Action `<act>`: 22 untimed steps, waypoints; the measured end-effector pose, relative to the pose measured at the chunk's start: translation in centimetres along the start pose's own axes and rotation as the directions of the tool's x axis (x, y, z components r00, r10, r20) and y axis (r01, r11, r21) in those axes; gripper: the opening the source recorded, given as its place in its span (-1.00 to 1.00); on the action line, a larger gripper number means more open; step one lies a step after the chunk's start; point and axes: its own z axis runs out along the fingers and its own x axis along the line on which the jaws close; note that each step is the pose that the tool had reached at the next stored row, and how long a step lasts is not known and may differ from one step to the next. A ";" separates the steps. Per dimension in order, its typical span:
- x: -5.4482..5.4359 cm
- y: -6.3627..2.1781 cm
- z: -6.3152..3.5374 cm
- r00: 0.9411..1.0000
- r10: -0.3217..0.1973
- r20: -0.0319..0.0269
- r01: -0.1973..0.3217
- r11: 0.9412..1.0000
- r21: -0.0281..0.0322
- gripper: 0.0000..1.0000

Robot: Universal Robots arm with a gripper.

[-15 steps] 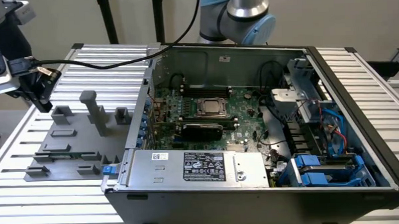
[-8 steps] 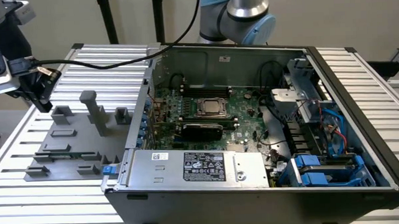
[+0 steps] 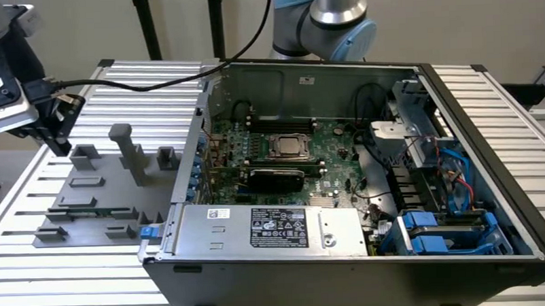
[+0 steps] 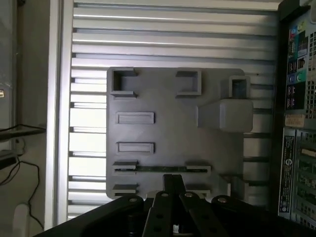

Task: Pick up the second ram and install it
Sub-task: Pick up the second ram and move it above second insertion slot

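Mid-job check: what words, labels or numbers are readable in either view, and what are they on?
No text is legible.
black label on power supply: print too small to read.
white sticker beside it: blurred.
case labels: blurred.
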 end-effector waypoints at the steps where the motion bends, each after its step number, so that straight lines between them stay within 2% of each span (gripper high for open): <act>1: 0.0 0.00 0.05 1.000 -0.017 -0.001 0.017 1.000 0.000 -0.79; 4: 0.0 -0.01 0.21 0.997 -0.072 -0.003 0.072 0.997 -0.002 -0.79; 7: 0.0 -0.02 0.38 0.992 -0.126 -0.006 0.126 0.992 -0.003 -0.79; 12: 0.0 -0.03 0.67 0.977 -0.215 -0.010 0.215 0.977 -0.005 -0.79; 15: 0.0 -0.04 0.91 0.963 -0.268 -0.012 0.268 0.964 -0.007 -0.79; 17: 0.0 -0.05 1.10 0.953 -0.304 -0.014 0.304 0.953 -0.008 -0.79; 22: 0.0 -0.07 1.55 0.921 -0.389 -0.017 0.389 0.921 -0.011 -0.79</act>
